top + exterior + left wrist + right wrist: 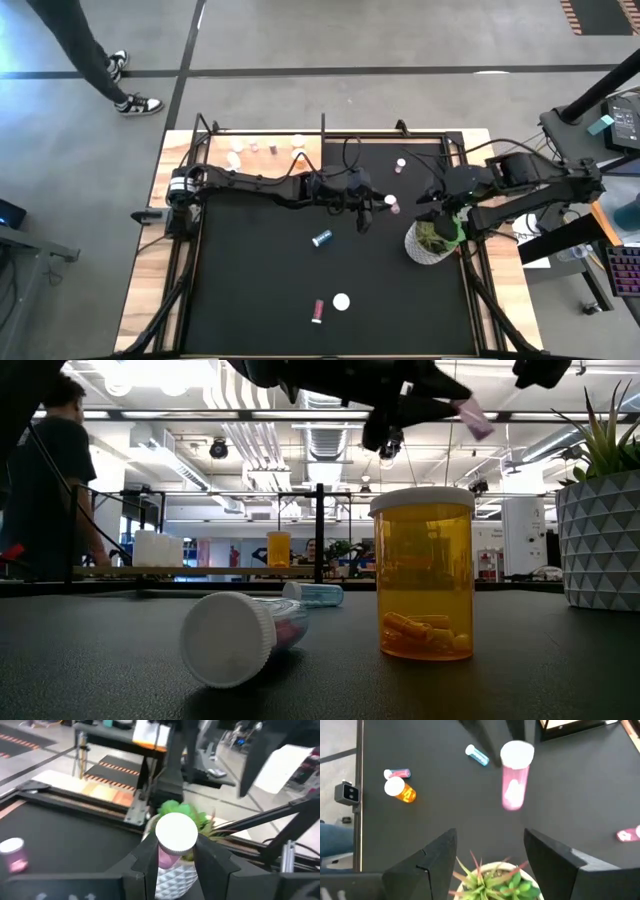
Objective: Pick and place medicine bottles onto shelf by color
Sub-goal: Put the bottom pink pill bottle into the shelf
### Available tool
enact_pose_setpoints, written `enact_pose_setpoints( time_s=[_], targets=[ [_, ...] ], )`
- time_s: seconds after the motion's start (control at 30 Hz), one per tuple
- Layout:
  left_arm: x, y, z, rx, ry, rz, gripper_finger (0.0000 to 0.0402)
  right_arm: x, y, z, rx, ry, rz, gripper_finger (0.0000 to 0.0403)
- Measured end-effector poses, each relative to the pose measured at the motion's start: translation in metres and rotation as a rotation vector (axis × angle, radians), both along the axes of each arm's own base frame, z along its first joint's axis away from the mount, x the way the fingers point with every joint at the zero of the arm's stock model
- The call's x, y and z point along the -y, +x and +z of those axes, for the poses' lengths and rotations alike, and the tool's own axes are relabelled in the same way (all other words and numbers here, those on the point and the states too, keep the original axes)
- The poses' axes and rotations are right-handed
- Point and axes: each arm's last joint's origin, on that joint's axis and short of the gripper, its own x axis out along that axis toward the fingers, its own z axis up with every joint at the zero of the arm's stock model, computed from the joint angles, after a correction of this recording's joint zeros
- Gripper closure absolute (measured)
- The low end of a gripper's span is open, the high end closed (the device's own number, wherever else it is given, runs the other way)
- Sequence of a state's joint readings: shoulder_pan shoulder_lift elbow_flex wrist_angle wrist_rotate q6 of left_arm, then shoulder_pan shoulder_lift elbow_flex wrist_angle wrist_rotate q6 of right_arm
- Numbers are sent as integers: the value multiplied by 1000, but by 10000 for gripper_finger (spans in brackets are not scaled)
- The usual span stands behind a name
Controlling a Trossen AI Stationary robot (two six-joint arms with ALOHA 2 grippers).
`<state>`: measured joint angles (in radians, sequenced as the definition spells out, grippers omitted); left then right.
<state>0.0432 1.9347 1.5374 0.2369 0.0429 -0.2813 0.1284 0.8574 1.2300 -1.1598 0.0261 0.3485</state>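
While the left end effector [172, 862] grips a pink bottle [172, 840] above the table [260, 300], its arm reaches across toward the white plant pot [428, 243]. Nearest in the low view, an upright orange bottle [422, 572] holds capsules beside a pink one lying on its side [240, 635]; a blue bottle [315, 594] lies beyond. The right end effector [490, 855] hangs open over the plant. Farthest back, bottles stand on the shelf [262, 155].
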Motion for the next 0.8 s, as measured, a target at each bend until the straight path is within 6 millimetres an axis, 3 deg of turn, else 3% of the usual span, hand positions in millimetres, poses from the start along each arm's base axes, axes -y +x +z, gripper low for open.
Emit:
enact_pose_setpoints(
  time_s=[0.17,0.3,0.47,0.67,0.8],
  targets=[
    [-20,-26,26,-85,-4,48,312,1,-9,4,20,2,-1,183],
    [-34,-61,47,-218,6,154,312,2,-14,4,33,-1,3,183],
    [-37,-107,69,-373,91,364,312,2,-17,6,45,0,3,183],
    [-34,-160,60,-449,56,546,312,2,-18,6,48,-1,4,183],
    [-33,-199,31,-444,-7,731,312,2,-17,6,47,-1,4,183]
  ],
)
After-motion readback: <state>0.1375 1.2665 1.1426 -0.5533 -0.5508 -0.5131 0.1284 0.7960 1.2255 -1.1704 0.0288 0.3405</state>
